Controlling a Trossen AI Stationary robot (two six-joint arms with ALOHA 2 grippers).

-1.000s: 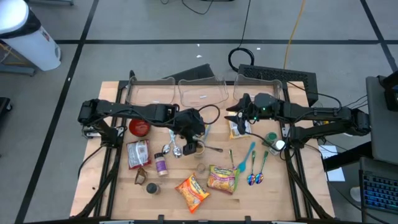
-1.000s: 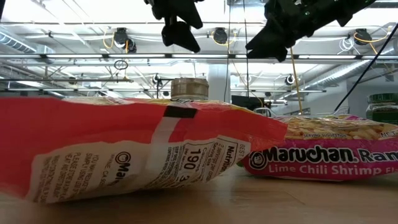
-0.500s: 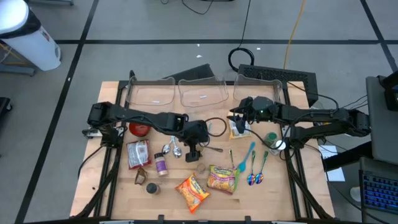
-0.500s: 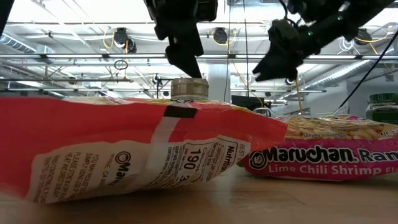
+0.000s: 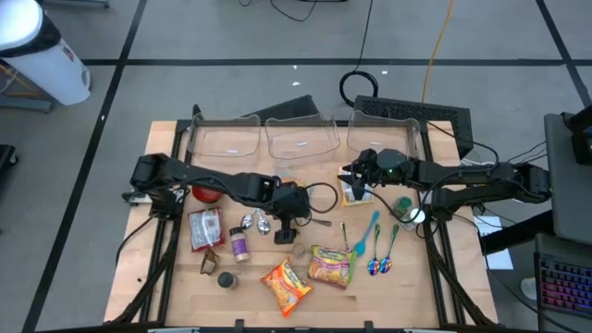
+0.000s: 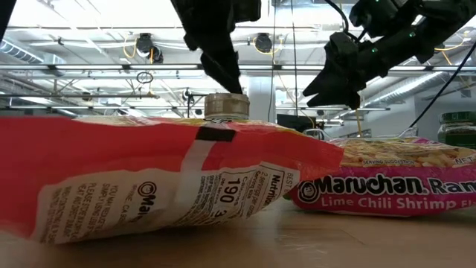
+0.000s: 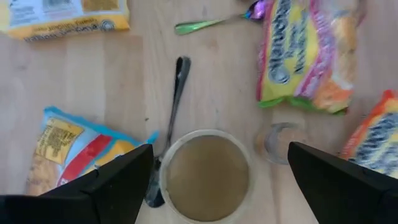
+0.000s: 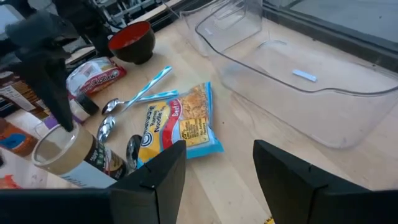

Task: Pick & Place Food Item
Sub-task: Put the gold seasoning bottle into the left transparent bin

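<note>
A jar with a tan lid (image 7: 207,174) stands upright on the table near the middle; its lid also shows in the low view (image 6: 227,106). My left gripper (image 7: 219,149) hangs open just above it, pointing steeply down, one finger on either side of the lid and apart from it. The high view has that gripper (image 5: 289,225) covering the jar. My right gripper (image 8: 219,149) is open and holds nothing; it hovers just right of the middle, above a yellow packet (image 5: 353,192). A blue-and-yellow noodle pack (image 8: 180,124) lies flat beside the jar.
A dark spoon lies against the jar's side. Two ramen packs (image 5: 331,265) (image 5: 287,285) lie near the front edge, with a small clear cup (image 7: 277,143) behind them. A red bowl (image 5: 205,192) sits left; three clear bins (image 5: 301,139) line the far edge.
My left gripper has come down and toward the near edge until its fingers hang just over the jar's lid. My right gripper has sunk lower and rolled about its own axis, staying just right of the middle.
</note>
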